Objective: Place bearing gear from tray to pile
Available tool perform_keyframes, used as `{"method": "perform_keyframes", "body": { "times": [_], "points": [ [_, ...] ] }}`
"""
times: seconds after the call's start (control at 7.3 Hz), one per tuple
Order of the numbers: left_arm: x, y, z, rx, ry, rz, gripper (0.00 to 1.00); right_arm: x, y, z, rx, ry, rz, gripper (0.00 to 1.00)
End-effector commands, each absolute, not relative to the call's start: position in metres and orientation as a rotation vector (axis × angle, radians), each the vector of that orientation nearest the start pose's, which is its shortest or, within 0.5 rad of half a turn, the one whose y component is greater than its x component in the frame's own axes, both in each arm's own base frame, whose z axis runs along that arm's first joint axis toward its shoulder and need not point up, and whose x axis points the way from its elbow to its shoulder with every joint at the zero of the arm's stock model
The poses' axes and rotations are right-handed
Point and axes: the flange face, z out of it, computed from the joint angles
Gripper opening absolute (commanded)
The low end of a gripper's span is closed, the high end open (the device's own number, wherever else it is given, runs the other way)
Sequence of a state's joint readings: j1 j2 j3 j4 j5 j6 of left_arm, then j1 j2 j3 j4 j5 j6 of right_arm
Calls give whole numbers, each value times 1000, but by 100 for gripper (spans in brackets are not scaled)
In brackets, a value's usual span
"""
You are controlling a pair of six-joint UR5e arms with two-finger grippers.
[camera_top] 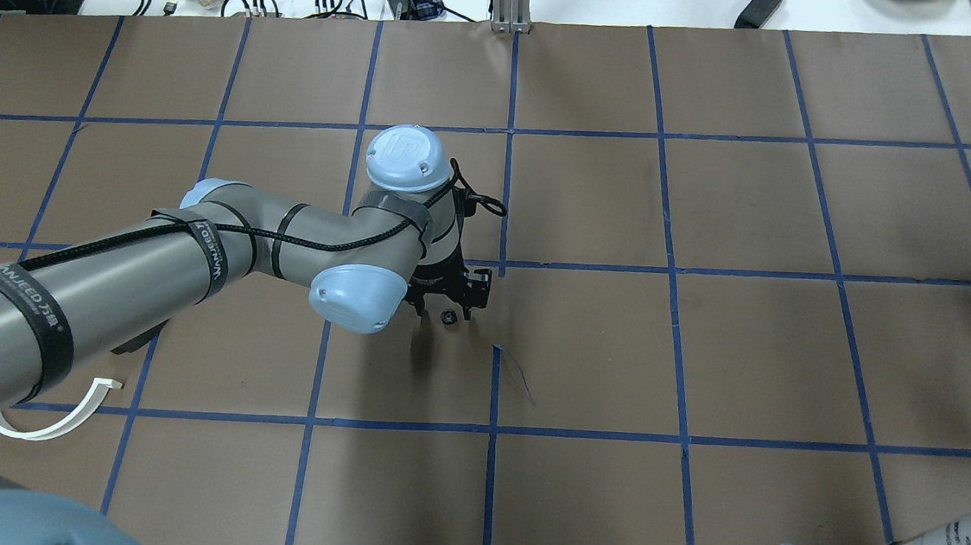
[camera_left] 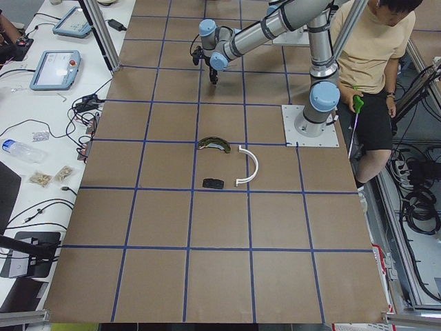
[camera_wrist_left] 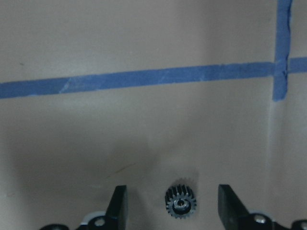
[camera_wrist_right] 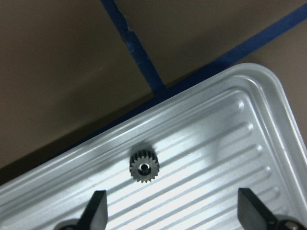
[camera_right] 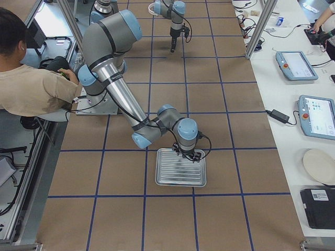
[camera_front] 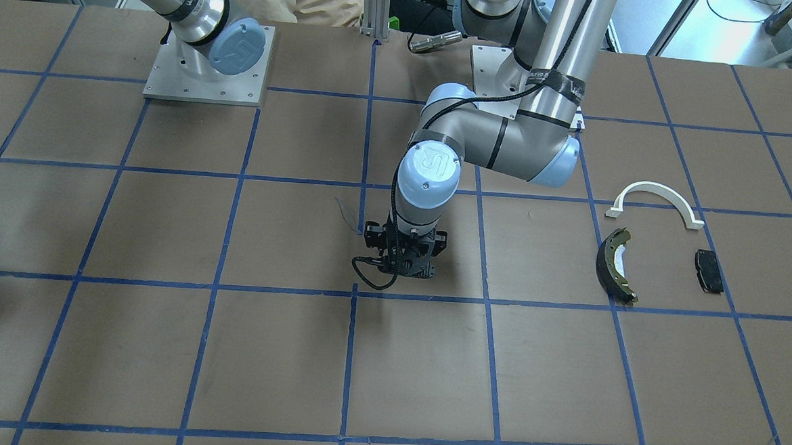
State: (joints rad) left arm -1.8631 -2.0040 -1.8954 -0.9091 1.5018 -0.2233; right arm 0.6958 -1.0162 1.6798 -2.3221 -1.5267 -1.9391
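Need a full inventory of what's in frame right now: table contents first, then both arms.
Brown table: 1, brown with a blue tape grid, spans the workspace.
Ribbed silver tray: 1, silver, at the table's end on the robot's right.
Small toothed metal gear: 2, dark grey; one on the tray, one on the table near its centre.
White thin arch: 1, white, on the robot's left side.
Olive-edged curved brake shoe: 1, dark, beside the arch.
Black rectangular pad: 1, black, beside the shoe.
Touchscreen pendants: 2, grey, on the side bench.
Operator: 1, beige shirt, behind the robot's bases.
Left gripper: black, open, straddling the centre gear without touching it.
Right gripper: black, open, over the tray gear.
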Motion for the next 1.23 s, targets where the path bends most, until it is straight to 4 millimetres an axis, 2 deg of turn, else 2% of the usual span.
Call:
{"method": "perform_keyframes", "body": {
  "times": [0.0, 0.14, 0.27, 0.55, 0.69, 0.82, 0.96, 1.1],
  "points": [
    [-296, -490, 170, 119, 3176, 171, 33, -401, -515, 186, -1612, 2760, -100, 91],
    [-296, -489, 169, 129, 3175, 176, 0, -399, -514, 179, -1617, 2741, -100, 89],
    [-296, -490, 170, 129, 3178, 172, 0, -398, -513, 173, -1602, 2736, -95, 88],
    [-295, -495, 180, 135, 3182, 135, 0, -395, -516, 174, -1606, 2734, -92, 81],
    [-291, -506, 201, 148, 3193, 70, 0, -394, -516, 175, -1603, 2738, -88, 77],
    [-269, -544, 230, 121, 3188, -31, 0, -394, -516, 177, -1608, 2741, -82, 70],
    [-220, -581, 254, 11, 3185, 12, 0, -393, -517, 177, -1607, 2738, -94, 66],
    [-179, -605, 277, 21, 3181, 35, 0, -394, -516, 177, -1617, 2737, -75, 44]
  ]
}}
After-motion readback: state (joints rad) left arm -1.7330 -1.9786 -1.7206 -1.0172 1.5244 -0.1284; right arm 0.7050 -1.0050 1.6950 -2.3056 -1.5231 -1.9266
